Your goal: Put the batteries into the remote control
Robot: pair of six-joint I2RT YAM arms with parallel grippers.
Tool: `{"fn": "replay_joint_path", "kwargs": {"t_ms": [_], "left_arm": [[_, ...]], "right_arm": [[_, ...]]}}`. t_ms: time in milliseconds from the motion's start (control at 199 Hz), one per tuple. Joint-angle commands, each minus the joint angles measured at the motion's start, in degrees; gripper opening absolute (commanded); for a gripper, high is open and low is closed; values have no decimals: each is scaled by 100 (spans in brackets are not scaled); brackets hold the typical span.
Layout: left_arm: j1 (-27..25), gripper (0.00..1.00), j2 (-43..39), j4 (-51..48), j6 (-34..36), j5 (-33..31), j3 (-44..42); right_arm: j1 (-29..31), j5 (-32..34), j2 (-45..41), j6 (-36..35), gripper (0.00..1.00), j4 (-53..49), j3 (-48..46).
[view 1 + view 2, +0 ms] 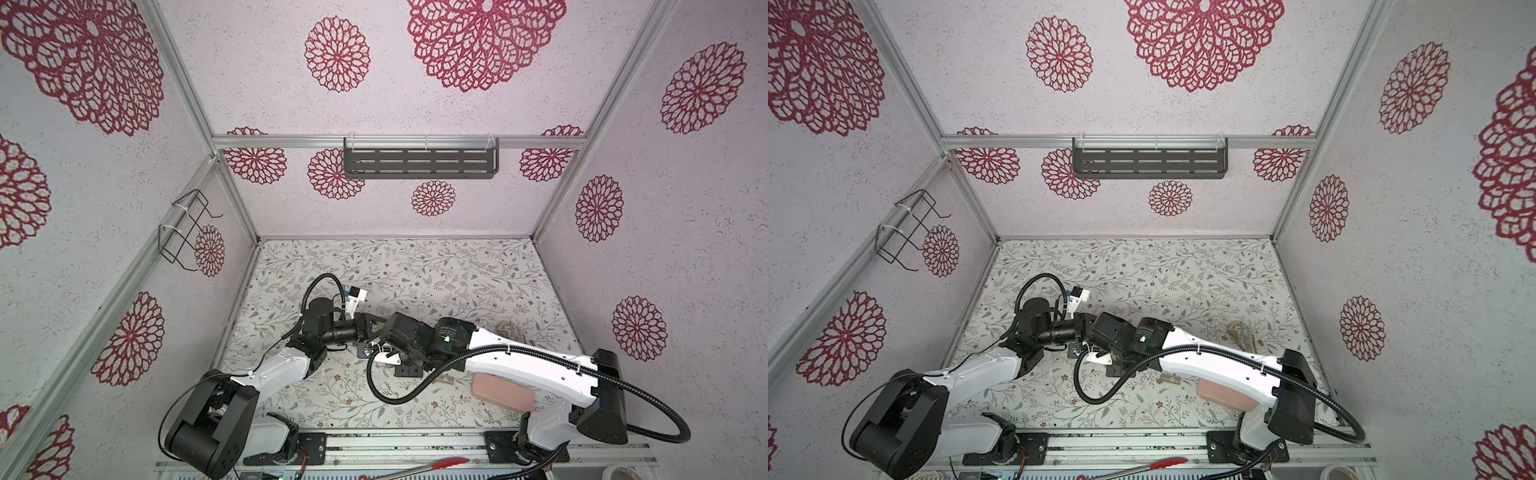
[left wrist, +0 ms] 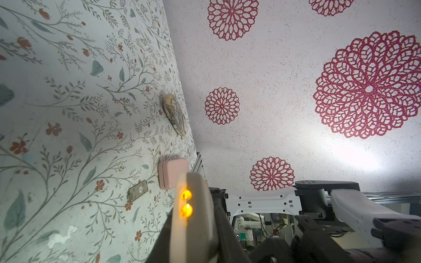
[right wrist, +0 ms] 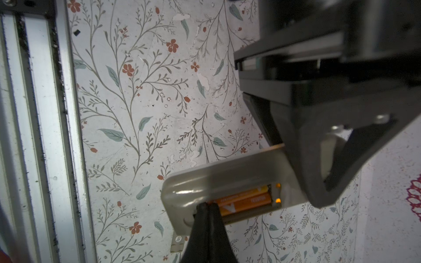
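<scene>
Remote control [image 3: 227, 177] (slim, greyish-beige) clamped by left gripper [image 2: 193, 232]; both orange cylindrical batteries [image 3: 243, 200] seated, uncovered; right gripper [image 3: 206, 218] nearly closed, at the battery bay.

Left end effector [image 2: 193, 232] is clamped, right end effector [image 3: 206, 211] pinched closed, tips nearly meeting.

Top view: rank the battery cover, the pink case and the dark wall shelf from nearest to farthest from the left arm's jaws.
1. Battery cover: on the table, just to the right.
2. Pink case: farther right, toward the front.
3. Dark wall shelf: high on the back wall.
</scene>
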Motion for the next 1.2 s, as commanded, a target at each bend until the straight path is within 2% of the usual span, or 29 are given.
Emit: {"fn": "replay_joint_path", "kwargs": {"t_ms": [0,592,823,1053,1194], "left_arm": [[-132,0,-97,272,-140,483,5],[-142,0,-132,256,-132,483,14],[-116,0,-201,-9,40,381,51],[55,0,-373,-391,238,45,-29],[221,0,-542,-813,422,-272,-119]], "right_arm": [[-52,385,155,70,0,234,200],[-61,318,215,83,0,248,17],[-56,375,124,243,0,53,431],[-56,-25,-437,807,26,99,639],[-56,-64,-924,1411,39,116,354]]}}
